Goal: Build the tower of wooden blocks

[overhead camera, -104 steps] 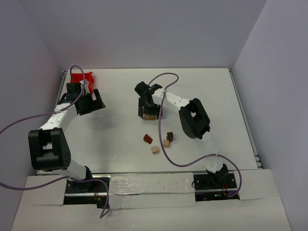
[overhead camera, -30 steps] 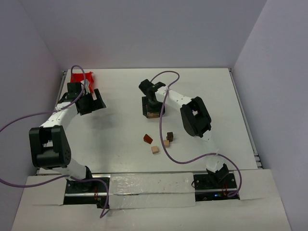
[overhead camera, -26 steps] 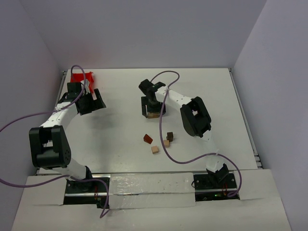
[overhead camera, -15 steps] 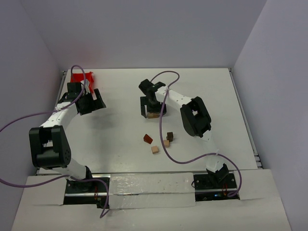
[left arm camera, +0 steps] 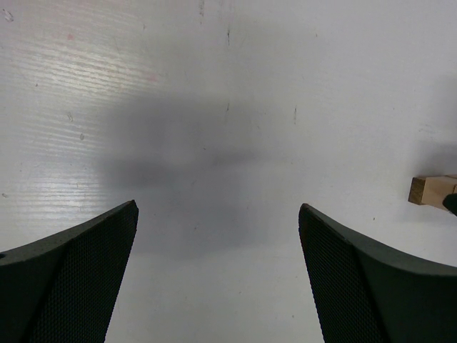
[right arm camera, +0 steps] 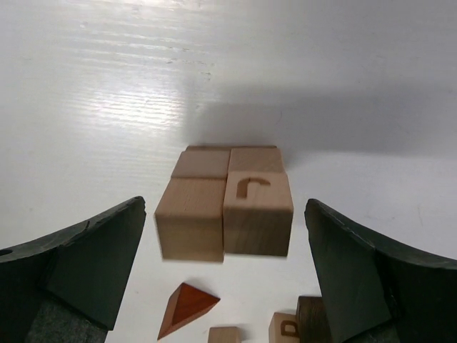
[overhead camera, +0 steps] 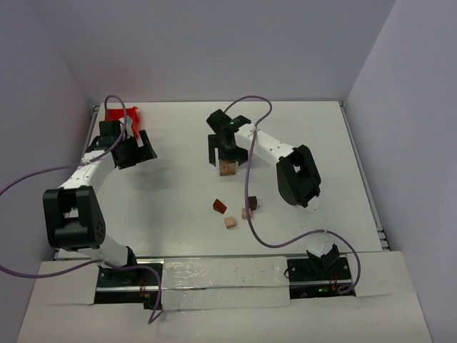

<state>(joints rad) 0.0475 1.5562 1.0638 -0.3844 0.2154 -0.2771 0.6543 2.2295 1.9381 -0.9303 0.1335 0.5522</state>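
A tight cluster of light tan and brown cubes stands at the table's middle. In the right wrist view the cluster shows as two cubes in front and two behind, one front cube with a carved mark. My right gripper is open just above the cluster, and its jaws stand apart on either side without touching it. A reddish-brown wedge, a tan cube, a brown cube and a dark brown cube lie loose nearer the arms. My left gripper is open and empty over bare table.
A red plastic bin sits at the far left corner, behind my left gripper. The wedge and small loose cubes lie just below the cluster in the right wrist view. A tan block shows at the right edge of the left wrist view.
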